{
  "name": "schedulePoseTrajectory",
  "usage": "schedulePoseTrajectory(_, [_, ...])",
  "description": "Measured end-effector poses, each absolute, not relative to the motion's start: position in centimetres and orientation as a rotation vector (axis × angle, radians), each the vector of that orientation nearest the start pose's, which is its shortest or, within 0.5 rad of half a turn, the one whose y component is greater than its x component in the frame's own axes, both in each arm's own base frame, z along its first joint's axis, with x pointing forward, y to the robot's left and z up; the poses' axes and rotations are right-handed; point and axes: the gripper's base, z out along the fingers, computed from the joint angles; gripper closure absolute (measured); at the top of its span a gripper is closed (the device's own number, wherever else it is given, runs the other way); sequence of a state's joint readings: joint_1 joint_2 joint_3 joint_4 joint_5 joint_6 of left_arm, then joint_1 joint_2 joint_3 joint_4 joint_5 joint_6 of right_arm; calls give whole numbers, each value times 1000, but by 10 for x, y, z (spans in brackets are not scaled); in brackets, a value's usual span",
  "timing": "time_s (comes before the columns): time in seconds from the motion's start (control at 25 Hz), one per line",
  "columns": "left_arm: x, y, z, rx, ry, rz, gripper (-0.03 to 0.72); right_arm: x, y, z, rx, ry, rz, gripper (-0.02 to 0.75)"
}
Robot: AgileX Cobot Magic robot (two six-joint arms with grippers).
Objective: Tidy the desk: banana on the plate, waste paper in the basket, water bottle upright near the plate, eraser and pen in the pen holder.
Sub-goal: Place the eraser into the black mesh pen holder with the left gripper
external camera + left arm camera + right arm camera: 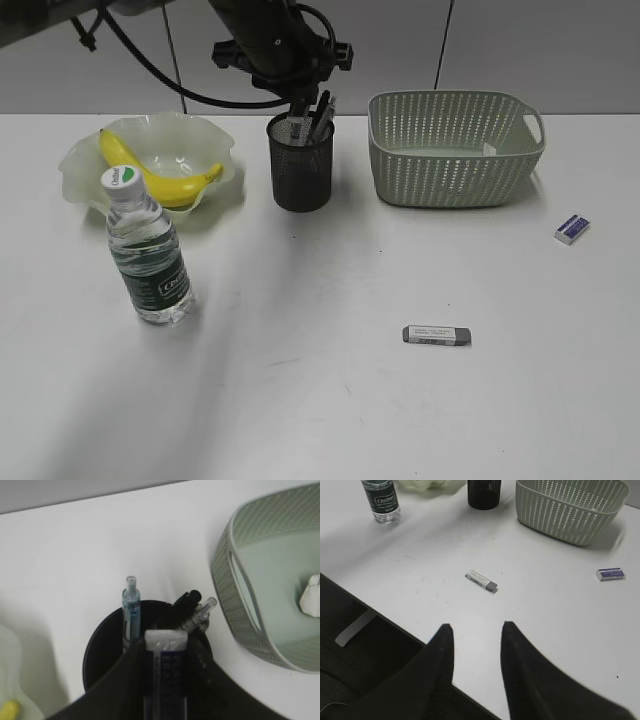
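My left gripper (166, 647) is shut on a white eraser with a blue sleeve (166, 639) and holds it right above the black mesh pen holder (100, 650), which has several pens (131, 605) in it. In the exterior view this gripper (301, 112) hangs over the pen holder (300, 170). The banana (165, 180) lies in the pale green plate (80, 172). The water bottle (148, 255) stands upright in front of the plate. The waste paper (311, 596) lies inside the green basket (455, 150). My right gripper (476, 630) is open and empty above the desk's near edge.
A grey eraser (436, 335) lies on the white desk (330, 400) at front middle; it also shows in the right wrist view (481, 580). A blue-and-white eraser (571, 229) lies right of the basket. The desk's front edge (395, 625) drops off below my right gripper.
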State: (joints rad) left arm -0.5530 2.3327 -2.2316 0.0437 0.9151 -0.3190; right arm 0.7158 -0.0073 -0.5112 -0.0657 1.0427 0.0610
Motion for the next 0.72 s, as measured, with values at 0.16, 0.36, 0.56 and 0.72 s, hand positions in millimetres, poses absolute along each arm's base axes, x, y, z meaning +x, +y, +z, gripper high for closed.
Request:
schedulePoseTrajectory(0.16, [453, -277, 235, 311, 2529, -309, 510, -2, -8, 282, -650, 1924, 416, 470])
schedulePoseTrajectory(0.36, [453, -277, 234, 310, 2530, -309, 401, -2, -8, 282, -650, 1924, 416, 470])
schedulePoseTrajectory(0.56, [450, -274, 235, 314, 2569, -289, 323, -2, -8, 282, -650, 1924, 416, 470])
schedulePoseTrajectory(0.72, [439, -267, 258, 317, 2599, -264, 317, -2, -8, 282, -650, 1924, 416, 470])
